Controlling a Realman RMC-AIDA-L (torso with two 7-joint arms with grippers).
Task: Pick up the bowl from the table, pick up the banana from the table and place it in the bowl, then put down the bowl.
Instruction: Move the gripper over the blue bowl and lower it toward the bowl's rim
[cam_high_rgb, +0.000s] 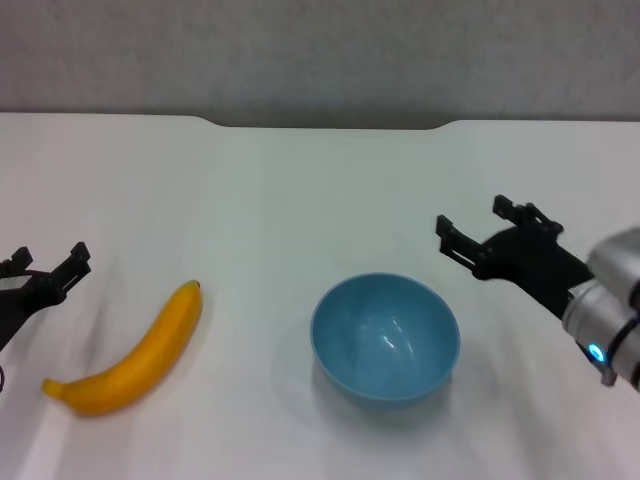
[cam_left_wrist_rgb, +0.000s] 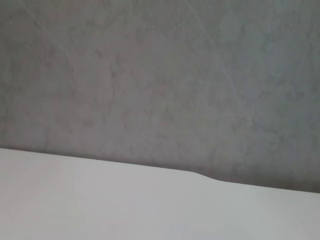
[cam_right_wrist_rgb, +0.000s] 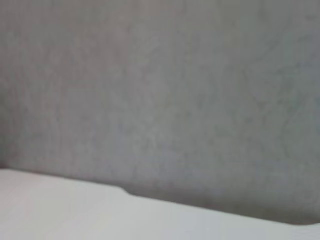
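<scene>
Since nothing is lifted or loaded yet: whole task judged still ahead.
Bowl: light blue, upright, empty, resting on the tabletop a little right of centre, near the front edge.
Banana: lying flat on the tabletop to the left of the bowl, apart from it, dark tip pointing toward the far side, stem end toward the near left corner.
Left hand: at the left edge of the head view, well beyond the banana's stem end and not touching it; fingers spread, holding nothing.
Right hand: beyond and to the right of the bowl, near its rim without contact; fingers spread, holding nothing.
Wrist views: only the grey wall and the tabletop's far edge with its notch; no bowl, no banana, no fingers visible there.
Done so far: nothing, judging by how things lie; bowl not picked up, banana not picked up, bowl empty.
Left to do: grasp and lift the bowl, grasp the banana, set it into the bowl, put the bowl back down.
Likely split: right hand for the bowl, left hand for the banana, going by which sits closer to each; a guess only.
Fit to watch: banana longer than the bowl is wide, so probably resting across or poking over the rim.
</scene>
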